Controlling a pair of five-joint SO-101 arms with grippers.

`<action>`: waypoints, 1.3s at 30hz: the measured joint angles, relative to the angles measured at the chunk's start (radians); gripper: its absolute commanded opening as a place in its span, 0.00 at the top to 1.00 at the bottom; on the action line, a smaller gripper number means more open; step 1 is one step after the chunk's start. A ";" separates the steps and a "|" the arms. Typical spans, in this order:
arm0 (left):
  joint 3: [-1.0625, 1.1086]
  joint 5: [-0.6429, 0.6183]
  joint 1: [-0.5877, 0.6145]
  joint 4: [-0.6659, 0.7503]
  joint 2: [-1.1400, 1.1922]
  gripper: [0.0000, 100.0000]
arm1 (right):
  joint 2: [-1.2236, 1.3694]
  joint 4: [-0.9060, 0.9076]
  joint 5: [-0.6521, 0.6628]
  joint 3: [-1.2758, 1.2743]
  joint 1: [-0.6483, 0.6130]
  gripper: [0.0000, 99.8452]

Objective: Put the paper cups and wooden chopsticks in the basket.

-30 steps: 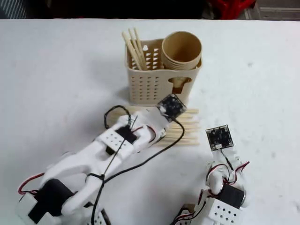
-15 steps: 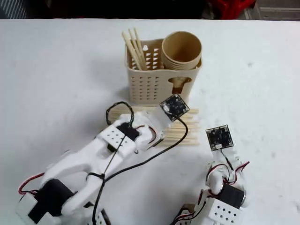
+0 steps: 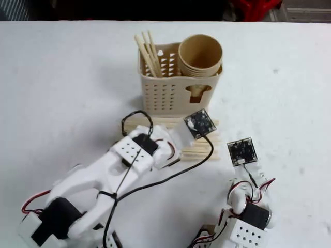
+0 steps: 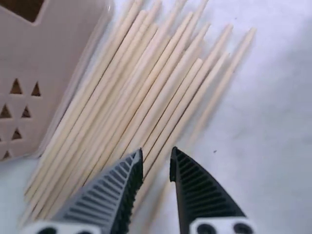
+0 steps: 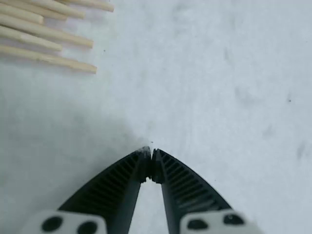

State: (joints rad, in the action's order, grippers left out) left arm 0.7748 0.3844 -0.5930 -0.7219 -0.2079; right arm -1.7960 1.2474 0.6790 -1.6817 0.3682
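Observation:
A cream perforated basket (image 3: 165, 95) stands at the table's middle rear. It holds a stack of paper cups (image 3: 200, 54) and a few upright wooden chopsticks (image 3: 147, 51). Several loose chopsticks (image 3: 211, 146) lie flat in a pile just in front of the basket. My left gripper (image 4: 156, 155) hovers low over that pile (image 4: 161, 87), open by a narrow gap with one stick running under the gap. The basket wall (image 4: 44, 73) is close beside it. My right gripper (image 5: 150, 153) is shut over bare table, a short way from the chopstick ends (image 5: 44, 36).
The left arm (image 3: 124, 160) stretches from the front left toward the pile, trailing a black cable (image 3: 155, 181). The right arm (image 3: 243, 206) sits folded at the front right. White table lies open to the left and right of the basket.
The left arm has slid to the right along the chopstick pile. The right arm has not moved.

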 measured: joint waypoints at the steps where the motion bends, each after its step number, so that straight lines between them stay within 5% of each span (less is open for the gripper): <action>1: 0.000 0.002 -0.003 0.000 0.000 0.89 | 0.000 0.000 0.000 0.000 0.000 0.98; 29: -0.321 0.138 -0.005 -0.157 0.419 0.89 | 0.000 0.000 0.000 0.000 0.000 0.98; 39: -0.376 0.141 -0.011 -0.199 0.453 0.98 | 0.000 0.000 0.000 0.000 0.000 0.98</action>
State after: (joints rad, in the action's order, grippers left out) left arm 0.3989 0.5255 -0.6038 -0.9214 0.2447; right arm -1.7960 1.2474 0.6790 -1.6817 0.3682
